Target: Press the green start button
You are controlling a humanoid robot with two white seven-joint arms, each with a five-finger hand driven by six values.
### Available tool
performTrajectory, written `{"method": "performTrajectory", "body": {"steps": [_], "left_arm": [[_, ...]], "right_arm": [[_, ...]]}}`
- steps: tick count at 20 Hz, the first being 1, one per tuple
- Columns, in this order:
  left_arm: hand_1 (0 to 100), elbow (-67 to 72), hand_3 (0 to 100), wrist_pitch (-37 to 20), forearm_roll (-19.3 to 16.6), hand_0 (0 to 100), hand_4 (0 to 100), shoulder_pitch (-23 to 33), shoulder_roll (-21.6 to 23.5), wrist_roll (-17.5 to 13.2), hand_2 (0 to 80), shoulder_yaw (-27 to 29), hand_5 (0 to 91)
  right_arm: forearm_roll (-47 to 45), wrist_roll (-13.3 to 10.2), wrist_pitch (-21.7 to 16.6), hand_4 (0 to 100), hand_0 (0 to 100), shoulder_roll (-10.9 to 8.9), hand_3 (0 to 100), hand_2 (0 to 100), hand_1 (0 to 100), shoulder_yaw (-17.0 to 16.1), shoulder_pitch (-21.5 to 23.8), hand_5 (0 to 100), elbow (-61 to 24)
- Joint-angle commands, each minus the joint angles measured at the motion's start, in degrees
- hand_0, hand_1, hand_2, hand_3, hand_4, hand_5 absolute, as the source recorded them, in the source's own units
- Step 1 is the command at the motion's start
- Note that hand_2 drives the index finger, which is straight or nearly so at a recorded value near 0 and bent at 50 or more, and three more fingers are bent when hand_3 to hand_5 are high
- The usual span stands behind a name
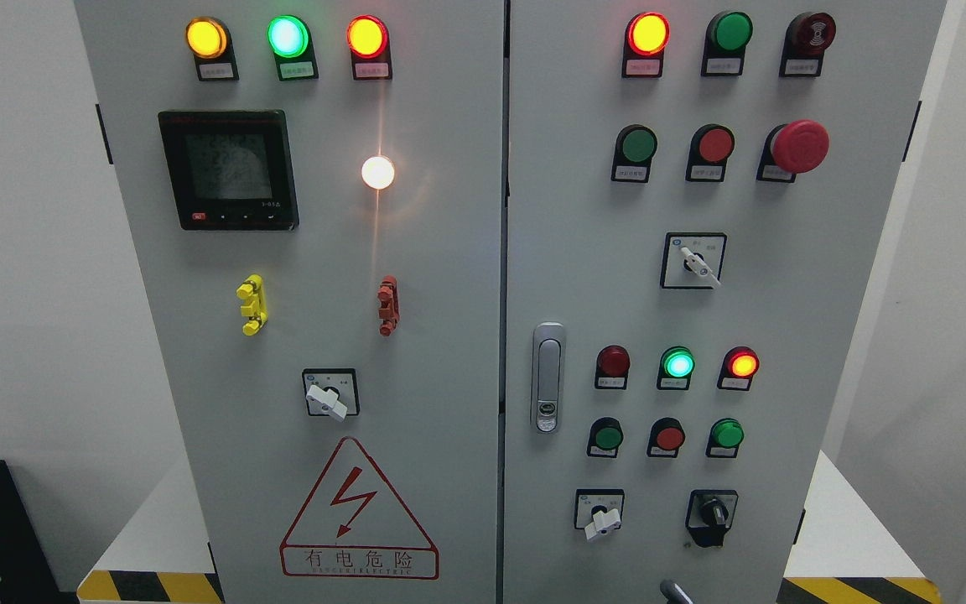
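Head view: green start button (639,144) on cabinet door (785,294)

Head view, close, facing cabinet (416,352)

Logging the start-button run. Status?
Only a small tip of the robot in view. Green button on right door untouched. Nothing blocking it.

Only a sliver of the robot's body shows: a small rounded tip (674,591) at the bottom edge, right of the middle. It is grey and metallic, with a darker underside and a pale glint along its curve. Too little shows to tell whether it is part of a hand.
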Motion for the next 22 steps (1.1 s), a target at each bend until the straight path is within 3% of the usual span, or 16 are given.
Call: {"method": "performTrajectory", "body": {"steps": [1,8,10,12,13,14,15,16,18,21,22], "left_arm": [[56,-1.6,0,0.0,0.0,12,0,-1.3,0.0,0.0,0.0,0.0,0.0],[56,-1.6,0,0.0,0.0,12,0,-1.3,0.0,0.0,0.0,0.0,0.0],[56,-1.6,0,0.0,0.0,12,0,-1.3,0.0,0.0,0.0,0.0,0.0],[56,-1.6,0,0.0,0.0,12,0,-1.3,0.0,0.0,0.0,0.0,0.0],[56,-1.6,0,0.0,0.0,12,0,-1.3,0.0,0.0,0.0,0.0,0.0],[56,-1.6,0,0.0,0.0,12,0,-1.3,0.0,0.0,0.0,0.0,0.0],[56,-1.6,0,0.0,0.0,12,0,-1.3,0.0,0.0,0.0,0.0,0.0],[56,-1.6,0,0.0,0.0,12,0,-1.3,0.1,0.0,0.0,0.0,0.0],[56,-1.6,0,0.0,0.0,12,0,-1.3,0.0,0.0,0.0,0.0,0.0],[56,-1.6,0,0.0,0.0,12,0,-1.3,0.0,0.0,0.0,0.0,0.0],[56,-1.6,0,0.0,0.0,12,0,-1.3,0.0,0.0,0.0,0.0,0.0]], "right_arm": [[0.0,0.0,0.0,0,0,0.0,1,0,1,0.0,0.0,0,0.0],[0.5,0.1,-0.4,0,0,0.0,1,0,2,0.0,0.1,0,-0.3],[1.1,-0.1,-0.7,0,0,0.0,6,0,13,0.0,0.0,0,-0.6],[2.8,-0.4,-1.1,15,0,0.0,18,0,26,0.1,-0.1,1,-1.3],[4.6,-0.6,-1.6,22,0,0.0,24,0,28,0.0,-0.2,6,-1.4],[6.2,-0.8,-2.4,33,5,0.0,36,0,32,0.0,-0.2,20,-1.5],[8.0,-1.3,-3.1,38,9,0.0,41,0,34,0.0,-0.3,28,-1.5],[9.9,-2.0,-3.8,39,9,0.0,41,0,34,0.0,-0.3,29,-1.5],[14.4,-4.5,-4.5,55,15,0.0,56,0,35,0.0,-0.6,49,-1.6],[21.1,-7.2,-4.6,66,20,0.0,66,0,36,-0.4,-0.7,68,-3.4],[23.0,-7.8,-4.6,68,21,0.0,67,0,36,-0.4,-0.7,70,-4.0]]}}
